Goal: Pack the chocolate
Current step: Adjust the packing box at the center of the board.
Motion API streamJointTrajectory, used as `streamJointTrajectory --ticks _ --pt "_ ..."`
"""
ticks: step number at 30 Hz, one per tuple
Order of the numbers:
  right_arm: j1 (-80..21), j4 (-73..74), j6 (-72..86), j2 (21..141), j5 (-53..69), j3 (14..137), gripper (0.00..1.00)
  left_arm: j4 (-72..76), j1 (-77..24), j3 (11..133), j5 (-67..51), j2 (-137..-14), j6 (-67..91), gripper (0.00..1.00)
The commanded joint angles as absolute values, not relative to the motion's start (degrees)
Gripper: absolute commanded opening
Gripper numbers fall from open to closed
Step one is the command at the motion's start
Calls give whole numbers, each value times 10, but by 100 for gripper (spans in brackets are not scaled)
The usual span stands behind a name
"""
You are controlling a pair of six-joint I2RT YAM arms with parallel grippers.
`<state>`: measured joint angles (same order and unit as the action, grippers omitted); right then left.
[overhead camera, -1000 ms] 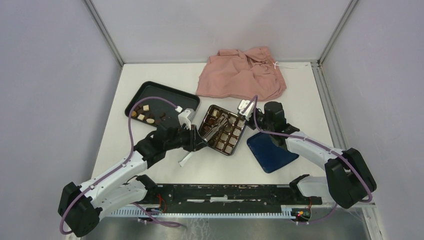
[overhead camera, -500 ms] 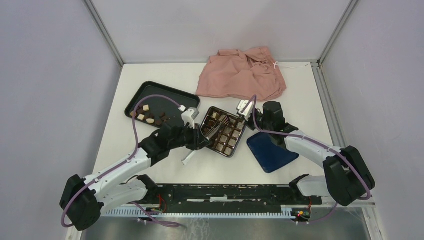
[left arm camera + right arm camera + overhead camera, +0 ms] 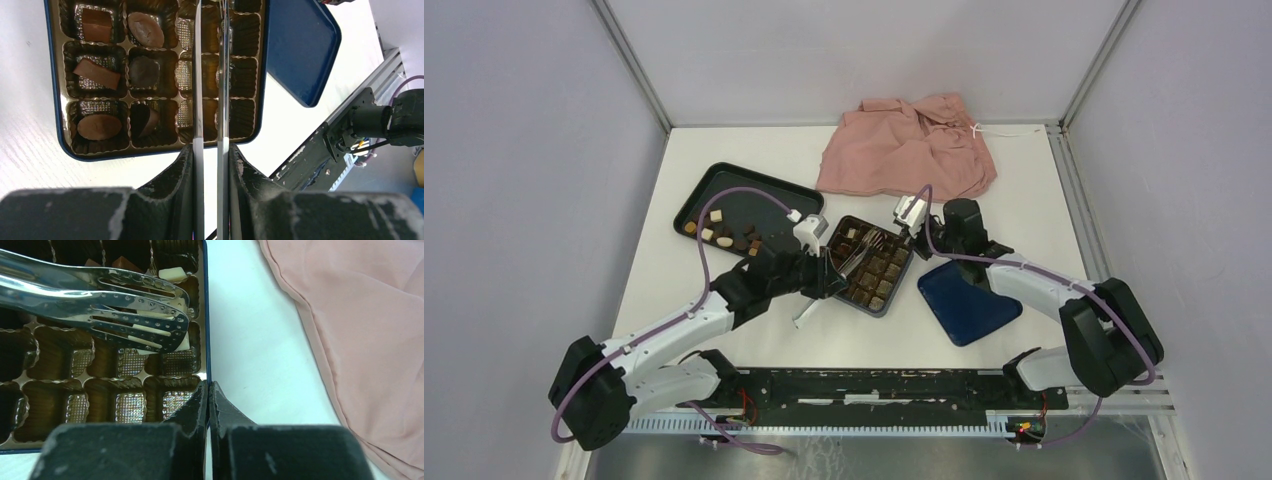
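Note:
A dark blue box with a gold gridded insert lies mid-table. Several brown chocolate pieces fill its cells along one side. My left gripper is shut on metal tongs, which reach across the box. The perforated tong tips pinch a cream-white piece above a cell near the box's wall. My right gripper is shut on that blue wall. More chocolate pieces lie in the black tray.
The blue box lid lies right of the box, under my right arm. A crumpled pink cloth sits at the back. The black rail runs along the near edge.
My left arm has barely moved, keeping the tongs over the box. The right gripper has shifted slightly and stays at the box's edge.

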<state>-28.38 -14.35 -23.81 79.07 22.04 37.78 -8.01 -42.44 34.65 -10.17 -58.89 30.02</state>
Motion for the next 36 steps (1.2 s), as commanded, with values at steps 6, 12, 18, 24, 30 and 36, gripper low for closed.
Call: streamJointTrajectory --ticks 6,12,18,24,30,36 --pt "-279 -150 -218 817 239 420 4 -38 -432 380 -59 -606 301 5" --pt "-277 -145 -218 822 240 424 5 -31 -436 388 -62 -629 300 6" --pt "-276 -138 -218 826 246 428 7 -22 -444 395 -62 -647 300 12" --pt "-276 -132 -218 829 249 432 8 -22 -447 398 -53 -659 301 16" --pt "-275 -126 -219 831 251 437 10 -30 -450 401 -41 -668 303 26" --pt "-274 -120 -221 839 252 442 12 -38 -451 404 -33 -668 303 34"
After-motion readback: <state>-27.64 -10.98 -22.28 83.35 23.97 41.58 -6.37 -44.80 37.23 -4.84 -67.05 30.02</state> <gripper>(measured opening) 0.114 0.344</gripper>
